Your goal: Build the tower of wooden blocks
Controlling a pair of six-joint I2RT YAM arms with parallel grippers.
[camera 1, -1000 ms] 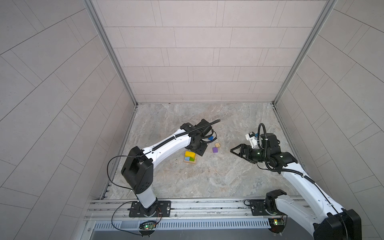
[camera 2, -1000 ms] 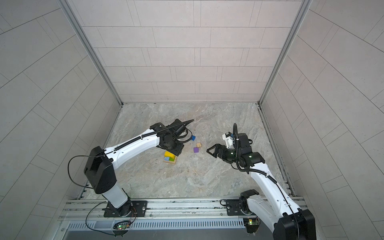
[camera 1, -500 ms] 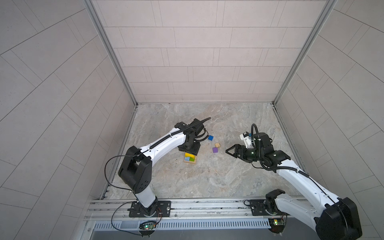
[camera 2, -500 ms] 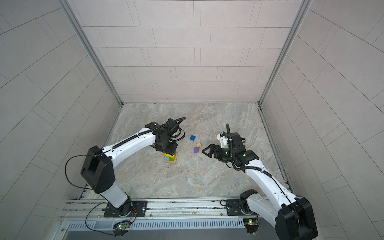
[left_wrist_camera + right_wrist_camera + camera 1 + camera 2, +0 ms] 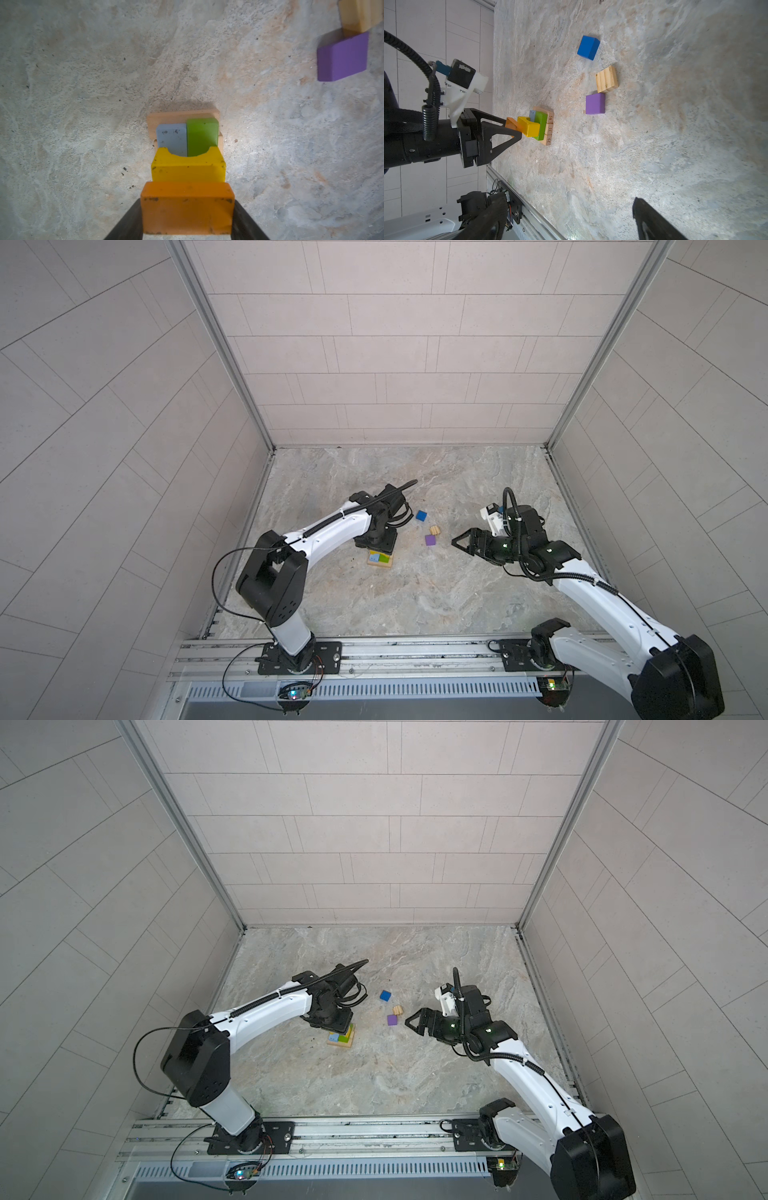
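The left gripper [image 5: 513,127] clamps the orange bar [image 5: 187,207] over the yellow block [image 5: 188,169] for stacking; the right gripper [image 5: 455,540] stands wide, empty.

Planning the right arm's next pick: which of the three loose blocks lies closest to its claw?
The purple cube: it sits just ahead of the right claw; the tan block and blue cube lie farther off.

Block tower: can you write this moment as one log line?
left gripper: shut on orange block, over tower | right gripper: open, empty | loose: purple cube, dark-blue cube, tan block
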